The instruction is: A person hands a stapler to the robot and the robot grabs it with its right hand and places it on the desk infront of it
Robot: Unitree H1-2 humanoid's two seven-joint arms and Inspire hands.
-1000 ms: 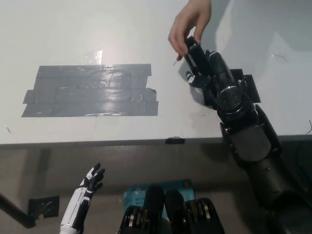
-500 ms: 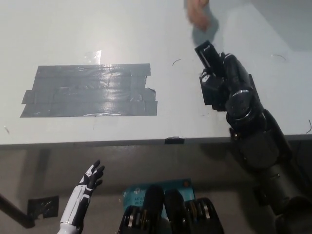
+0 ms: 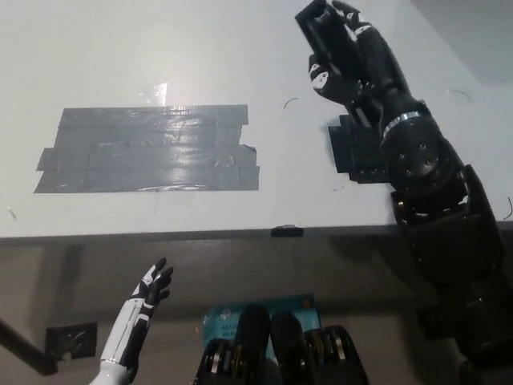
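At the far right of the bench [image 3: 160, 48], we are holding the stapler [image 3: 321, 36] in our right hand [image 3: 353, 60], fingers wrapped around its black body, the whole thing raised above the surface (how high, we cannot tell from this steep view). No person's hand is showing now. Our left hand [image 3: 152, 287] is resting below the bench edge at the lower left, fingers apart and holding nothing. Just under our right wrist a patch of black tape [image 3: 357, 152] is lying on the bench, and a broad grey tape patch [image 3: 148, 150] is sitting well apart to the left. We are judging the placing not yet done. The risks: the stapler slipping if the grip is shallow, or tipping if we are releasing it while tilted or too high.
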